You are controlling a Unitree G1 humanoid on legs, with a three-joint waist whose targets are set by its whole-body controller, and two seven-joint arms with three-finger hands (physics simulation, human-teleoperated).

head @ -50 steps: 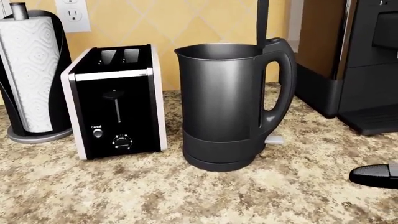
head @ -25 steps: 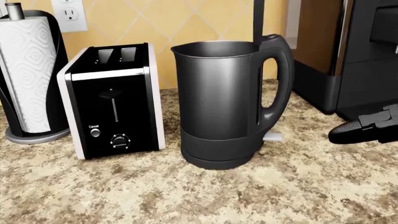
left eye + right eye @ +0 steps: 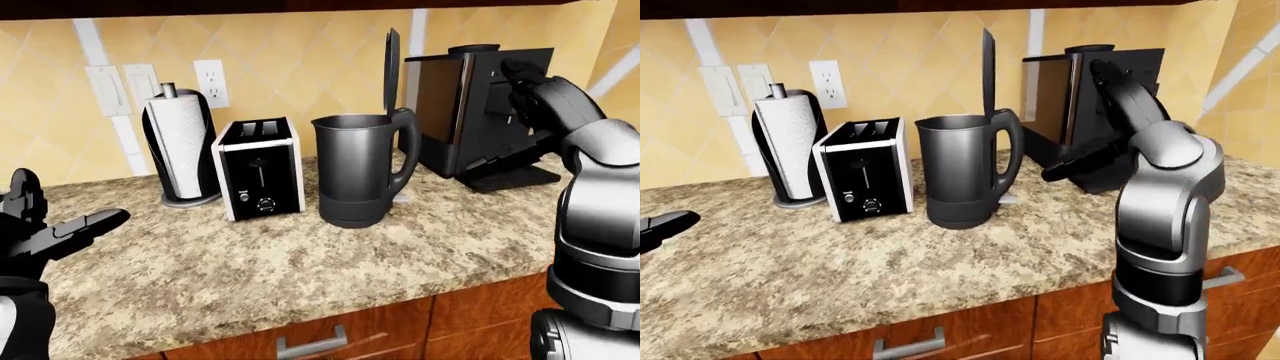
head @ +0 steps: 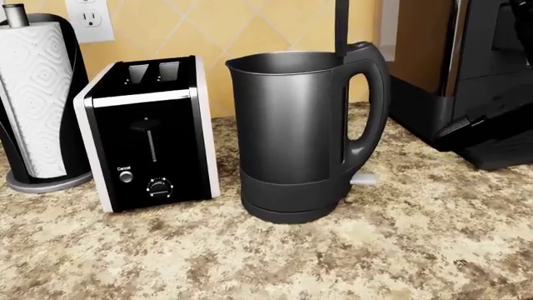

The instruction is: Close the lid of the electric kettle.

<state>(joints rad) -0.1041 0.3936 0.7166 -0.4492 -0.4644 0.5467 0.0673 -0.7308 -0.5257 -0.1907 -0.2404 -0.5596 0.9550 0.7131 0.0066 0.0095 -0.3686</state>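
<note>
The electric kettle (image 4: 295, 131) is sitting on the speckled granite counter (image 3: 300, 262), just beside the black-and-white toaster (image 3: 259, 169) on its left in the left-eye view, with the black coffee machine (image 3: 470, 112) near on its right. Its lid (image 3: 391, 69) is standing straight up, a thin dark blade rising above the handle and leaving the mouth wide open.

I am holding my right hand (image 3: 528, 94) raised in front of the coffee machine, off to the right of the kettle and about level with the kettle's rim, touching neither. Its fingers are merging with the dark machine behind, so I cannot tell how far they are spread. My left hand (image 3: 45, 229) is hovering low at the left edge over the counter, fingers splayed and gripping nothing, well apart from the kettle. A paper towel roll (image 3: 180, 150) is standing beyond the toaster, under a wall outlet (image 3: 211, 82).
</note>
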